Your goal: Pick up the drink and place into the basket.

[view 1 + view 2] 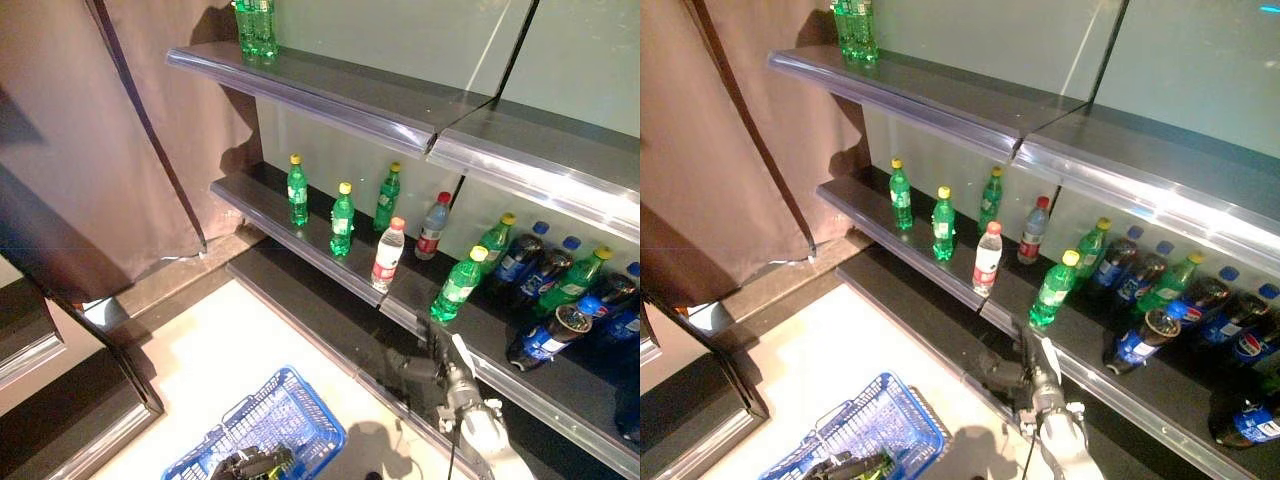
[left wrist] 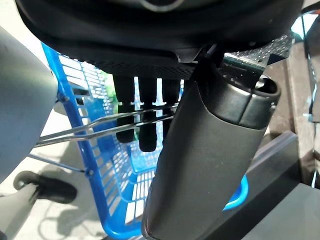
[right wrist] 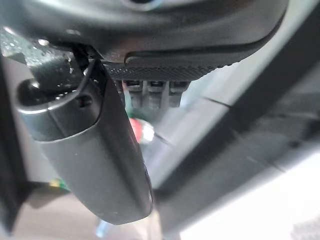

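Drinks stand on the middle shelf (image 1: 330, 262): green bottles with yellow caps (image 1: 342, 219), a clear bottle with a red label (image 1: 387, 254), and dark cola bottles (image 1: 545, 270) at the right. My right hand (image 1: 432, 366) is open and empty. It hangs in front of the shelf edge, just below a green bottle (image 1: 458, 284). Its wrist view shows a blurred red and white bottle (image 3: 142, 130) past the fingers (image 3: 156, 93). My left hand (image 1: 255, 463) is shut on the wire handles (image 2: 100, 127) of the blue basket (image 1: 290, 410), which hangs low at the left.
An upper shelf (image 1: 350, 90) carries green bottles (image 1: 256, 28) at its left end. The cola bottles stand upright. A brown curtain (image 1: 90, 130) hangs at the left, with dark steps (image 1: 60, 410) below it. The pale floor (image 1: 210, 350) lies before the shelves.
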Controlling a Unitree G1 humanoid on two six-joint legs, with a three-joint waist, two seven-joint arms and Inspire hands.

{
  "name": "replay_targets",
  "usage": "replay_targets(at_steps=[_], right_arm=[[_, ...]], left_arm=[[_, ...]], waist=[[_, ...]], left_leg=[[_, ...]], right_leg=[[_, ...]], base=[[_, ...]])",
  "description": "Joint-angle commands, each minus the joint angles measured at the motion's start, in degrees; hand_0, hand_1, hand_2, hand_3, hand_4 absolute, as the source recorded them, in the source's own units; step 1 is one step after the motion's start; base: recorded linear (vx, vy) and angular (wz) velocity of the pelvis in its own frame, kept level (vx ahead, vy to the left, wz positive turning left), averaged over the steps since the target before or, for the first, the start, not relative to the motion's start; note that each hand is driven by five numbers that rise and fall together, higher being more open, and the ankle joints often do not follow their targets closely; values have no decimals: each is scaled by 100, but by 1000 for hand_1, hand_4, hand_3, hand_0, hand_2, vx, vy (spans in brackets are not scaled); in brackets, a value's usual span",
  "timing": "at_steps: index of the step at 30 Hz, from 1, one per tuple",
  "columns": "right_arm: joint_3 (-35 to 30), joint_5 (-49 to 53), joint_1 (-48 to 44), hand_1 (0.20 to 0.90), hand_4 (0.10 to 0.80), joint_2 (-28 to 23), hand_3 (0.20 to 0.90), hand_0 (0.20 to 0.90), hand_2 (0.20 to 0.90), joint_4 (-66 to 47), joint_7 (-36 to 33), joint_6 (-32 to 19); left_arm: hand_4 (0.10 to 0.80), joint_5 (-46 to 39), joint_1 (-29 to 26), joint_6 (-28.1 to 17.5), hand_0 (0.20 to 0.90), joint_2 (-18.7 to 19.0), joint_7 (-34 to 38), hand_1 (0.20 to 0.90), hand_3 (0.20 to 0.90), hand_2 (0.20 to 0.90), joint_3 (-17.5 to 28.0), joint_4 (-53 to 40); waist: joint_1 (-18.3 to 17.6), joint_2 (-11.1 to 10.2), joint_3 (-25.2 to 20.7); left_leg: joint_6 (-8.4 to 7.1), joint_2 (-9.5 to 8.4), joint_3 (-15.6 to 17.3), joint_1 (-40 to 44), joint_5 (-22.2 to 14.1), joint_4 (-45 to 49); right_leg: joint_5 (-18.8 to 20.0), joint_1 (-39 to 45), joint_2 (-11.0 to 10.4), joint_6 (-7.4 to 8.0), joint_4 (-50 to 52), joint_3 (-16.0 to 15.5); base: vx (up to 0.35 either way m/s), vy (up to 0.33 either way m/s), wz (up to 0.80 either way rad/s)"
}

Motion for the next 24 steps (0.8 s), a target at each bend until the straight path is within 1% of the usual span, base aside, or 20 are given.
replay_targets(at_steps=[1,4,6,7,8,9,13,18,22,24], right_arm=[[-727,-465,-471,900,800,-263,900,900,900,-1004,-636,-872],[-1097,-685,-521,900,800,-397,900,900,900,-1442,-1066,-1074],[-1327,-1070,-534,900,800,-460,900,900,900,-1691,-1561,-1325],[-1427,-1158,-532,900,800,-497,900,900,900,-1783,-1706,-1361],[-1522,-1281,-540,900,800,-531,900,900,900,-1839,-1891,-1414],[-1647,-1529,-557,900,800,-585,900,900,900,-1905,-2223,-1501],[-1935,-1830,-602,900,800,-684,900,900,900,-1941,-3043,-1643],[-2258,-2204,-554,900,800,-732,900,900,900,-1849,-4115,-1624],[-2352,-2271,-529,900,800,-652,900,900,900,-1610,-4613,-1457],[-2378,-2109,-504,900,800,-567,900,900,900,-1463,-4654,-1338]], left_arm=[[100,697,247,-274,300,374,283,300,200,300,-103,-196],[100,721,298,-320,300,327,248,300,200,300,-28,-173],[100,730,322,-368,300,277,250,300,200,300,-5,-142],[100,741,328,-385,300,259,247,300,200,300,13,-127],[100,759,333,-410,300,249,226,300,200,300,34,-98],[100,778,331,-437,300,231,211,300,200,300,60,-63],[100,816,319,-535,300,185,177,300,200,300,94,69],[100,833,308,-662,300,180,93,300,200,300,127,248],[100,830,262,-727,300,180,69,300,200,300,120,368],[100,821,260,-727,300,171,89,300,200,300,98,371]], waist=[[-112,-148,39],[-153,-111,12],[-177,-92,1],[-184,-87,-4],[-191,-82,-8],[-196,-77,-14],[-207,-71,-36],[-222,-59,-56],[-237,-63,-63],[-245,-61,-63]], left_leg=[[326,-215,-56,-444,249,-17],[329,-193,-4,-436,227,-17],[333,-180,33,-432,216,-17],[334,-176,47,-429,207,-17],[333,-171,58,-427,200,-17],[333,-165,73,-424,194,-17],[328,-147,121,-411,172,-17],[327,-128,148,-403,160,-17],[320,-119,169,-405,159,-17],[316,-120,170,-404,161,-17]], right_leg=[[-183,305,-231,194,15,75],[-200,294,-238,200,15,115],[-204,283,-243,201,15,137],[-209,281,-246,203,15,142],[-213,279,-249,206,15,147],[-213,274,-251,206,15,154],[-226,275,-257,205,15,168],[-238,276,-257,200,15,178],[-243,275,-258,195,15,186],[-240,276,-259,196,15,188]], base=[[0,0,0],[13,24,0],[8,17,-1],[12,20,-4],[13,19,-4],[0,0,0],[4,2,-1],[11,1,-4],[12,-4,-8],[0,0,0]])
